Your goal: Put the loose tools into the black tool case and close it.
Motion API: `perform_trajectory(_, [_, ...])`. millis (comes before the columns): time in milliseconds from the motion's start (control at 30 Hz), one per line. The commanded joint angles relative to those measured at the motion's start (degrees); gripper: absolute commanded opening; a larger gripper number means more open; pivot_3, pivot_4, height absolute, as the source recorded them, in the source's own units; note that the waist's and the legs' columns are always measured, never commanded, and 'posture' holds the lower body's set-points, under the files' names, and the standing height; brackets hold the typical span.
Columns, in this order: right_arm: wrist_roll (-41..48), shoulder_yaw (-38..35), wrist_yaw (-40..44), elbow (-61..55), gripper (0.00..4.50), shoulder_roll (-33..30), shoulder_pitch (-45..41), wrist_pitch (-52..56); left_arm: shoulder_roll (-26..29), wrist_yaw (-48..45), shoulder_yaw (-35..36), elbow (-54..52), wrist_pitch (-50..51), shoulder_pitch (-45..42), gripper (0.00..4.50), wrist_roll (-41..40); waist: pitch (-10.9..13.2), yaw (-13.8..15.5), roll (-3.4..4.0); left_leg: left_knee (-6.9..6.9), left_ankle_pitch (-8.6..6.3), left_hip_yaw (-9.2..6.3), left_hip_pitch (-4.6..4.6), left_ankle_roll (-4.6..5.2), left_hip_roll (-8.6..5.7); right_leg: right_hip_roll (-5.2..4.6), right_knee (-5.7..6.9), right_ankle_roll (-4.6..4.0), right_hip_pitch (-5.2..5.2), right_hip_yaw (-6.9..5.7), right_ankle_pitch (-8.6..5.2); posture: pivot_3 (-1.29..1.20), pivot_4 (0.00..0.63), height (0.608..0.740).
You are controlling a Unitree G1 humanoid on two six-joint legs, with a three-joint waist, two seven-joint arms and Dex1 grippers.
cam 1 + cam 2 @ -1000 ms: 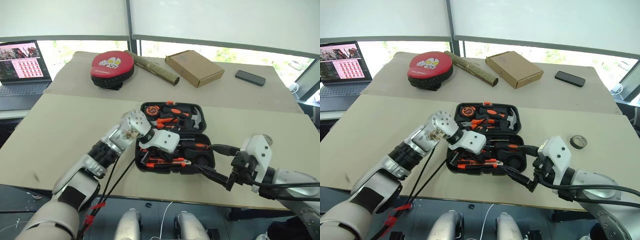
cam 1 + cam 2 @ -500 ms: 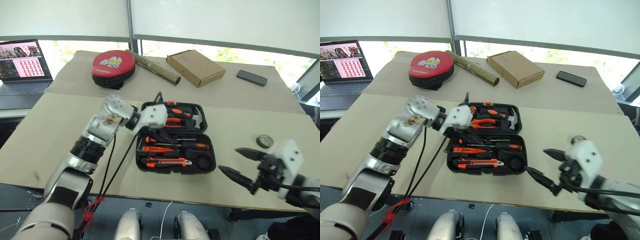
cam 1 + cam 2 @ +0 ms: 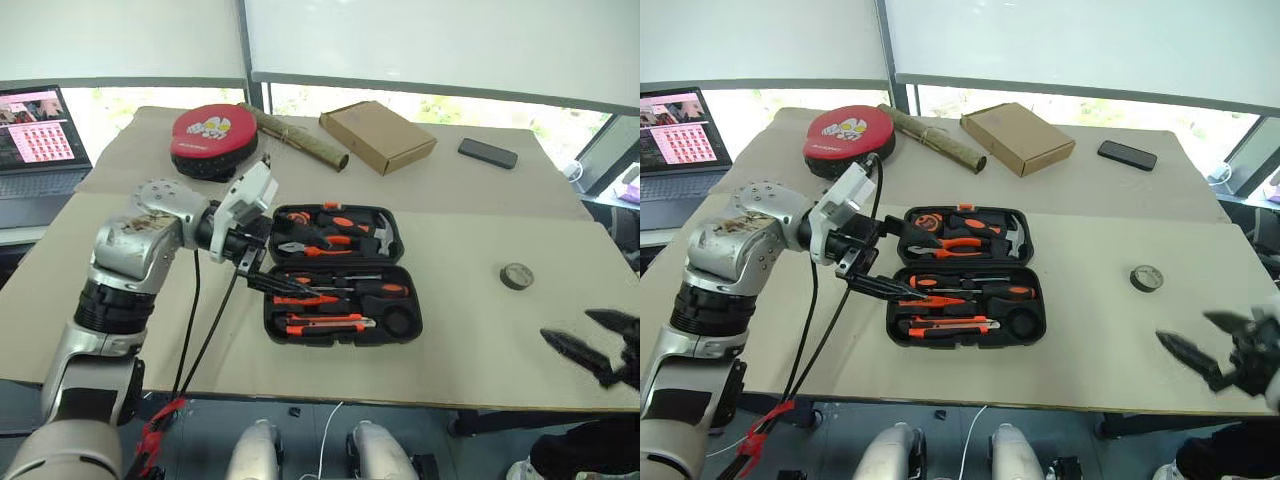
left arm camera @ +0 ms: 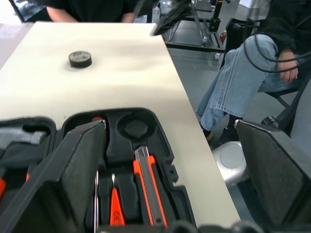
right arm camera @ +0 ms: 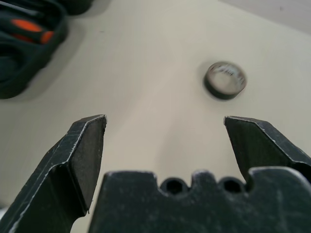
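The black tool case [image 3: 345, 340] lies open in the middle of the table. Its slots hold orange-and-black screwdrivers [image 3: 385, 290] and the utility knife [image 3: 325, 323]. My left gripper [image 3: 910, 265] hovers at the case's left edge, pointing across it, open and empty. In the left wrist view its fingers [image 4: 73, 165] frame the knife [image 4: 148, 189] and an empty round recess [image 4: 135, 128]. The small black tape roll [image 3: 516, 276] lies loose on the table, right of the case. Nearer than the roll, at the table's right front edge, my right gripper [image 3: 567, 324] stands open; the roll [image 5: 225, 80] lies ahead of it.
At the back are a red-and-black round pad [image 3: 212, 138], a rolled mat [image 3: 300, 140], a cardboard box [image 3: 377, 135] and a phone [image 3: 488, 152]. A laptop [image 3: 35, 130] stands far left. A seated person's leg [image 4: 238, 92] is beyond the table's right edge.
My left gripper has lifted out of the case, drawn back to the left and opened. My right arm has swung away from the case to the right, staying open.
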Motion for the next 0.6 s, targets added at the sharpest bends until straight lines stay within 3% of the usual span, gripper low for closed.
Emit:
perform_trajectory(33, [-6.64,8.94,-0.94,9.55,4.50,-2.51,-8.78,-4.65,1.32,0.58,0.17,-4.08,-0.15,-0.02,4.48,-1.48,0.03,0.05,0.06,0.01,0.00,0.00,0.00,0.00,0.02,0.02,0.00,-0.01,-0.02,0.00,0.00,0.00,0.150,0.740])
perform_trajectory(233, [-17.21,26.16,0.63,29.35,4.50,-1.78,-28.49,-11.10,2.70,2.10,-0.24,-6.16,-0.26,0.50,4.48,-2.00,0.11,0.27,0.21,-0.02,0.00,0.09,-0.05,0.00,-0.05,0.00,0.01,0.02,-0.11,0.10,0.00,0.00,0.150,0.740])
perform_trajectory(467, [-23.47,32.72,0.73,43.46,4.50,1.43,-38.50,-17.10,3.74,3.75,-0.44,-6.44,-1.01,0.74,4.48,-1.71,0.12,0.28,0.21,-0.03,0.00,0.09,-0.10,0.00,-0.06,-0.01,0.01,0.04,-0.15,0.07,-0.01,0.00,0.150,0.740])
perform_trajectory(600, [-25.54,34.15,0.33,48.81,3.40,2.90,-41.69,-19.04,4.20,4.10,-0.45,-6.54,-1.45,0.82,4.50,-1.76,0.12,0.16,0.22,-0.02,0.00,0.10,-0.09,0.00,-0.05,-0.01,0.03,0.04,-0.15,0.07,-0.01,0.00,0.150,0.740])
